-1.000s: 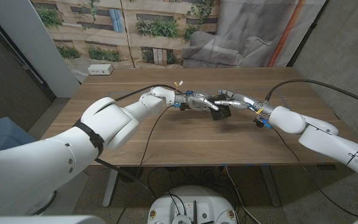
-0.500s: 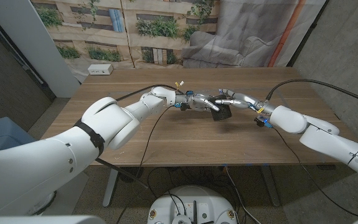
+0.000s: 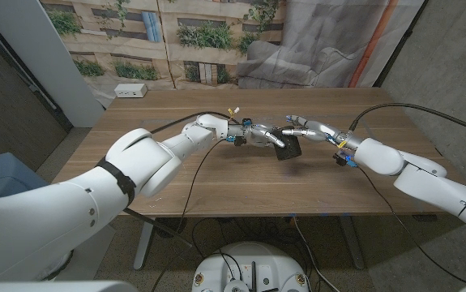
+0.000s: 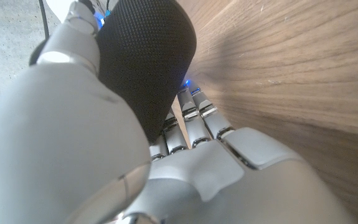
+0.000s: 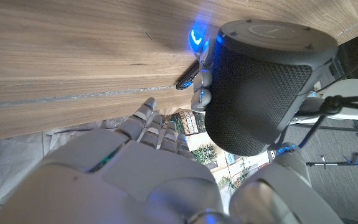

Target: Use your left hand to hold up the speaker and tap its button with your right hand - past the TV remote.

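The speaker [image 3: 288, 148] is a small black mesh cylinder, and my left hand [image 3: 258, 136] grips it from the side near the table's middle. It hangs tilted just above the wood. In the left wrist view my fingers [image 4: 194, 121] wrap the speaker's mesh body [image 4: 147, 62]. The right wrist view shows the speaker's [image 5: 256, 87] flat grey top and the left hand's fingertips [image 5: 202, 84] on its side. My right hand [image 3: 304, 128] hovers at the speaker's upper right with fingers [image 5: 150, 124] spread and nothing in them. Whether it touches the speaker I cannot tell.
A white box [image 3: 130, 90] lies at the table's far left corner. Black cables [image 3: 378, 107] run over the wooden table [image 3: 216, 174] along both arms. A grey draped cover [image 3: 285, 61] stands behind the far edge.
My right hand has drifted slightly to the right beside the speaker. The left hand keeps its grip and the speaker has hardly moved.
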